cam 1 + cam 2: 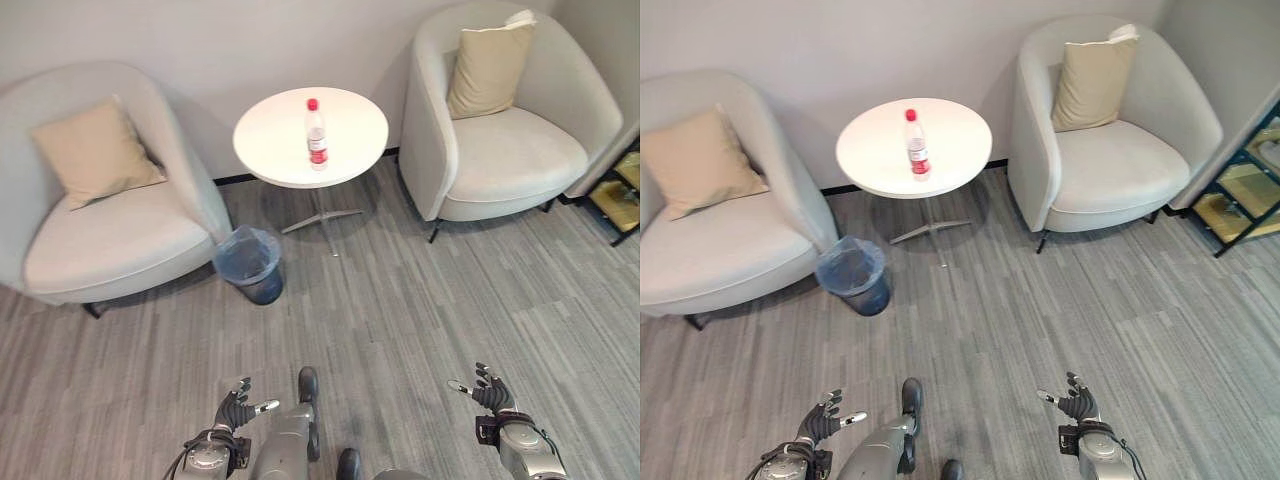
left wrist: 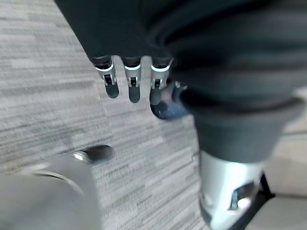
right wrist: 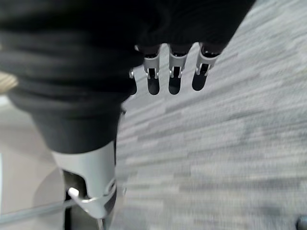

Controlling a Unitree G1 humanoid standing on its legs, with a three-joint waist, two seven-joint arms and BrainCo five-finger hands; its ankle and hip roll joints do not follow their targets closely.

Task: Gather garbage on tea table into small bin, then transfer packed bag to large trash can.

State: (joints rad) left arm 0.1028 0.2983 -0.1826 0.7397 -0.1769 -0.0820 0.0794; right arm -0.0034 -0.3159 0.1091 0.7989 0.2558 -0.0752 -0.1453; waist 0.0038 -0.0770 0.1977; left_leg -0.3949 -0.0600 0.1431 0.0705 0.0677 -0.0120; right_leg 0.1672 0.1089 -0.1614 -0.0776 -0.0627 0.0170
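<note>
Up close, the left wrist view has the left hand's fingers (image 2: 132, 86) hanging straight in a row over grey carpet, curled round nothing; the right wrist view shows the right hand's fingers (image 3: 174, 72) the same, loose and empty over the floor (image 3: 230, 143). Only the eye views take in the room: the left hand (image 1: 234, 410) and right hand (image 1: 490, 393) both sit low and spread, well apart from everything else. Farther out, the bin (image 1: 249, 262), lined with a clear bag, stands on the floor just beside the left armchair (image 1: 110, 240). Behind it the bottle (image 1: 316, 134), red-capped, stands upright on the round white table (image 1: 270, 140), between that armchair and the right armchair (image 1: 510, 150).
</note>
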